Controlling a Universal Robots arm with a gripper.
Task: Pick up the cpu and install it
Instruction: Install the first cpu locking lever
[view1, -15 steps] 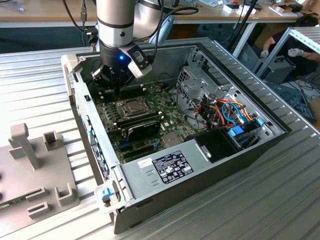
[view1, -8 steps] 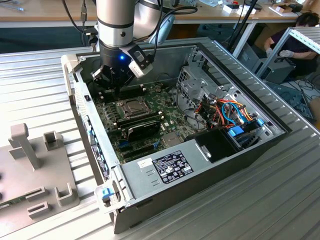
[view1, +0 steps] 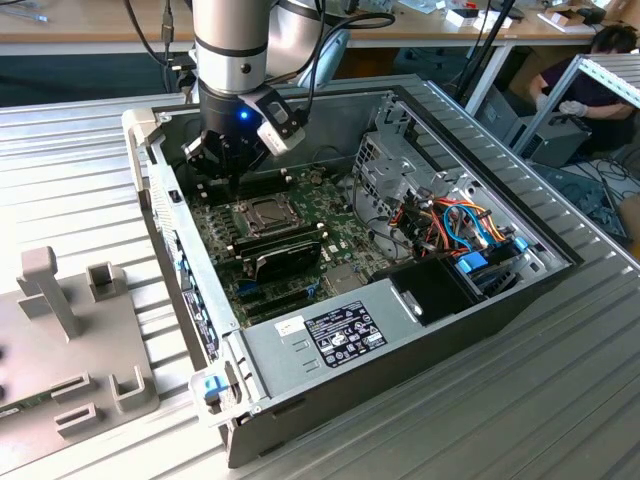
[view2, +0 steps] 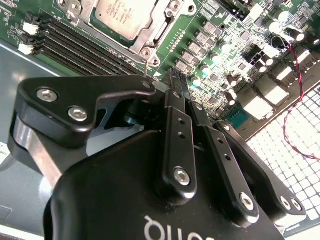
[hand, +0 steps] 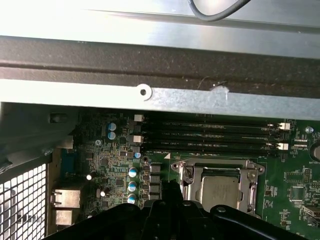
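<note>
Empty gripper (view2: 174, 76): fingers closed together, nothing between them, tips low over the motherboard (view2: 207, 14) just beside the socket (view2: 151, 39). The cpu (view2: 122, 14) lies flat in the socket, apparently already placed, which fits the empty grip.

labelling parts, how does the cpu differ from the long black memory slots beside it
The cpu is square and silver-grey; the memory slots are long, narrow and black. The cpu sits alone in a metal frame; the memory slots lie several in parallel. Both are on the green motherboard.
</note>
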